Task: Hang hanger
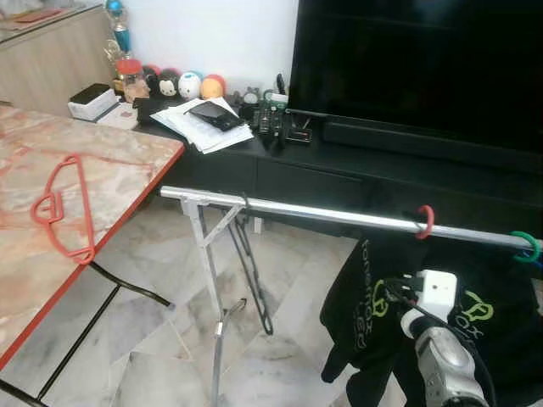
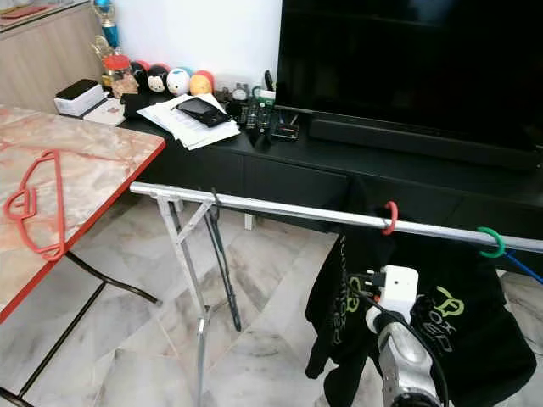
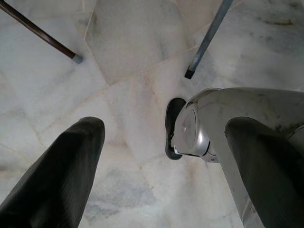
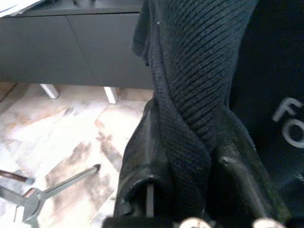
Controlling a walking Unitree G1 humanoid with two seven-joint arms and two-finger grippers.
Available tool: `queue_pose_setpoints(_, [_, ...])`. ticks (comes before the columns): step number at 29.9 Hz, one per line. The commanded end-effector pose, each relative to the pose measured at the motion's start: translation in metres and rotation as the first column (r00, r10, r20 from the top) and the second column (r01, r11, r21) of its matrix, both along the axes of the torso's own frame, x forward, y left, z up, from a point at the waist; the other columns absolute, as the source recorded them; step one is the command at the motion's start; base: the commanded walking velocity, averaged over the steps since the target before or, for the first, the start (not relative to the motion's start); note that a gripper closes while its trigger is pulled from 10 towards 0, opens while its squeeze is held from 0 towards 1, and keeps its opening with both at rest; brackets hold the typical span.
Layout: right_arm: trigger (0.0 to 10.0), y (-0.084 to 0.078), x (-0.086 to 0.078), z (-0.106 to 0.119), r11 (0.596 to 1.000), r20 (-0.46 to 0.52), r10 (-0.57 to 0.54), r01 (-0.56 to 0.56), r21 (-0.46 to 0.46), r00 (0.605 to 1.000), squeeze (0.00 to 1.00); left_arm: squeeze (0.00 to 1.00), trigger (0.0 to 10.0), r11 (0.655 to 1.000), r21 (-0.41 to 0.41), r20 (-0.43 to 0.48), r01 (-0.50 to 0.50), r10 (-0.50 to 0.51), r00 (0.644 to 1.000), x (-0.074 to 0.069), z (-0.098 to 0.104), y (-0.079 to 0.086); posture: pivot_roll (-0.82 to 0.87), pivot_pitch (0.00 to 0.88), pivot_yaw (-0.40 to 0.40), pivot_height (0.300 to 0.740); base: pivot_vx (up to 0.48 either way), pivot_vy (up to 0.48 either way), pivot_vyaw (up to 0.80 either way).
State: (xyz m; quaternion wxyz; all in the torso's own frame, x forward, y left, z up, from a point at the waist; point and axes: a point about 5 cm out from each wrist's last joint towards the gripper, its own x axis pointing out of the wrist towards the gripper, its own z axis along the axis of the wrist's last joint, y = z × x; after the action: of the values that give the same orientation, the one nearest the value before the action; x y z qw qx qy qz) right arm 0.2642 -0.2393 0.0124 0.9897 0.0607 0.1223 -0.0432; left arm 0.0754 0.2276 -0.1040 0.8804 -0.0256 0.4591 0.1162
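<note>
Hanger not yet hung; red hanger untouched on table.

Black TV [image 1: 424,59] on dark console [image 1: 339,161]; marble table [image 1: 119,161] at the robot's left carries the red hanger [image 1: 64,208], lying flat, well apart from the steel rail [image 1: 297,212]; rail already bears a red hook [image 1: 424,222] and green hook [image 1: 528,246] with black garments [image 1: 365,305]; a red-lidded jar on the console; right gripper [image 4: 190,190] closed on a fold of black garment; left gripper [image 3: 161,156] wide open, empty, over floor; pick-up and hanging both remain, by my estimate.
</note>
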Motion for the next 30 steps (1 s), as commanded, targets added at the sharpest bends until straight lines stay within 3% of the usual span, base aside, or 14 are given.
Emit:
queue_pose_setpoints(1, [0.0, -0.013, 0.006, 0.027, 0.998, 0.172, -0.046, 0.052, -0.029, 0.984, 0.00, 0.00, 10.0, 1.000, -0.014, -0.023, 0.010, -0.010, 1.000, -0.005, -0.002, -0.003, 0.02, 0.000, -0.055, 0.740, 0.000, 0.000, 0.00])
queue_pose_setpoints(9, [0.0, -0.024, -0.013, 0.012, 0.998, 0.133, -0.048, 0.054, -0.037, 0.990, 0.00, 0.00, 10.0, 1.000, -0.011, -0.024, 0.018, -0.018, 1.000, -0.005, -0.002, -0.002, 0.01, 0.000, -0.054, 0.740, 0.000, 0.000, 0.00])
queue_pose_setpoints(11, [0.0, -0.033, -0.027, -0.003, 0.997, 0.050, -0.062, 0.064, -0.035, 0.997, 0.00, 0.00, 10.0, 1.000, -0.011, -0.024, 0.019, -0.019, 1.000, -0.005, -0.002, -0.002, 0.01, 0.000, -0.054, 0.740, 0.000, 0.000, 0.00])
queue_pose_setpoints(19, [0.0, -0.041, -0.059, -0.033, 0.997, -0.121, -0.081, 0.080, -0.018, 0.989, 0.00, 0.00, 10.0, 1.000, -0.012, -0.019, 0.020, -0.021, 1.000, -0.004, -0.002, -0.003, 0.01, 0.000, -0.057, 0.740, 0.000, 0.000, 0.00])
queue_pose_setpoints(25, [0.0, -0.043, -0.063, -0.039, 0.996, -0.167, -0.085, 0.084, -0.011, 0.982, 0.00, 0.00, 10.0, 1.000, -0.010, -0.014, 0.014, -0.015, 1.000, -0.004, -0.001, -0.003, 0.01, 0.000, -0.057, 0.740, 0.000, 0.000, 0.00])
queue_pose_setpoints(27, [0.0, -0.046, -0.069, -0.046, 0.995, -0.230, -0.096, 0.095, -0.015, 0.968, 0.00, 0.00, 10.0, 1.000, -0.009, -0.014, 0.013, -0.013, 1.000, -0.004, -0.001, -0.003, 0.00, 0.000, -0.061, 0.740, 0.000, 0.000, 0.00])
queue_pose_setpoints(28, [0.0, -0.045, -0.079, -0.056, 0.996, -0.320, -0.088, 0.083, -0.028, 0.943, 0.00, 0.00, 10.0, 1.000, -0.010, -0.015, 0.013, -0.013, 1.000, -0.004, -0.002, -0.003, 0.01, 0.000, -0.062, 0.740, 0.000, 0.000, 0.00])
queue_pose_setpoints(29, [3.7, -0.043, -0.082, -0.059, 0.997, -0.349, -0.080, 0.074, -0.030, 0.934, 0.00, 0.00, 10.0, 1.000, -0.011, -0.015, 0.013, -0.013, 1.000, -0.004, -0.002, -0.003, 0.01, 0.000, -0.063, 0.740, 0.000, 0.000, 0.00])
queue_pose_setpoints(30, [3.7, -0.043, -0.082, -0.059, 0.997, -0.349, -0.080, 0.074, -0.030, 0.934, 0.00, 0.00, 10.0, 1.000, -0.011, -0.015, 0.013, -0.013, 1.000, -0.004, -0.002, -0.003, 0.01, 0.000, -0.063, 0.740, 0.000, 0.000, 0.00])
